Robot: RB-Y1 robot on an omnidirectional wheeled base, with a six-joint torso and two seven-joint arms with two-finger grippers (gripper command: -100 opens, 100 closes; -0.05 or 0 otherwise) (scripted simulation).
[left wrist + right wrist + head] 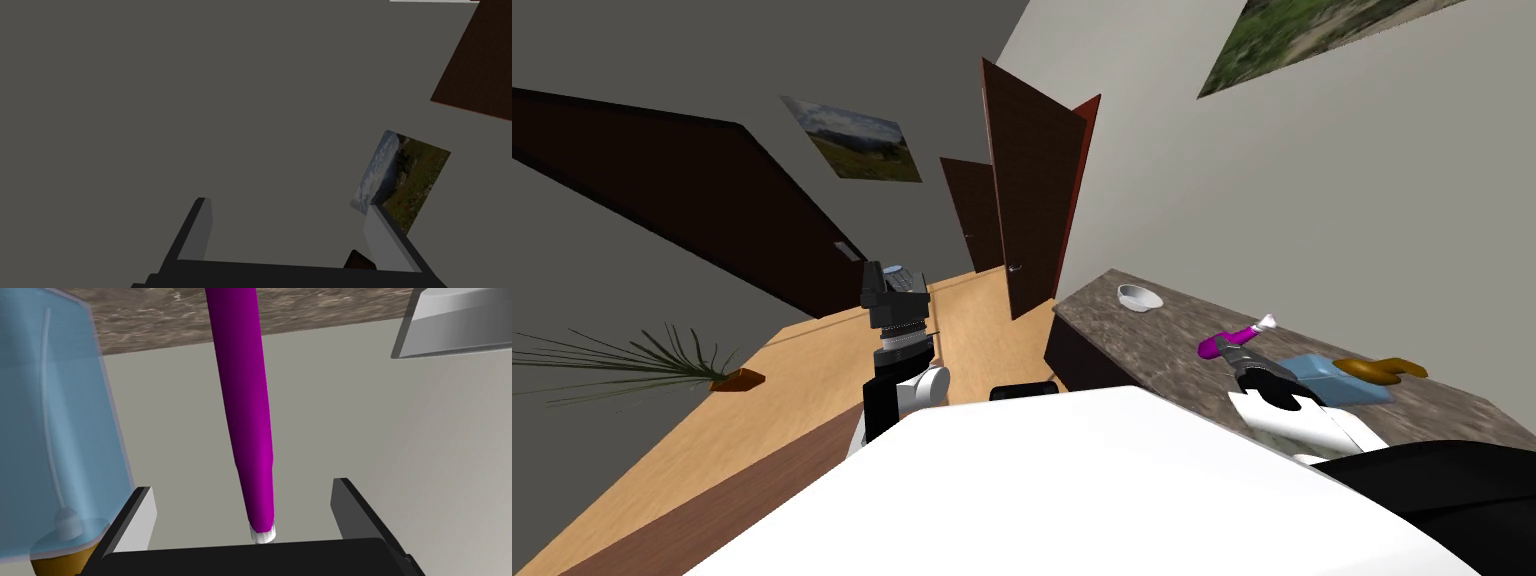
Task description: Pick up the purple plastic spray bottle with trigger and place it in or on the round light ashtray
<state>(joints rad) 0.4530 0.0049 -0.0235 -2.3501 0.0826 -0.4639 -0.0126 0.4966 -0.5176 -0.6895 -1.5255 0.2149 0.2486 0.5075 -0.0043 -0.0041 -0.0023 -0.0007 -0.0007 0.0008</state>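
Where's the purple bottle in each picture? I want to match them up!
Head view: the purple bottle is over the brown counter, just at the right hand.
Left wrist view: not in this one; the left hand is open and points elsewhere.
Right wrist view: the purple bottle runs long between the right hand's open fingers, touching neither.
Shared landmark: the blue bottle right beside it.

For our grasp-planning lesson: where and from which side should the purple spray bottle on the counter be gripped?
Across the slim body of the purple spray bottle, probably mid-length: it is narrow enough for the open right gripper straddling it. Approach from the counter front; wall behind, blue bottle beside.
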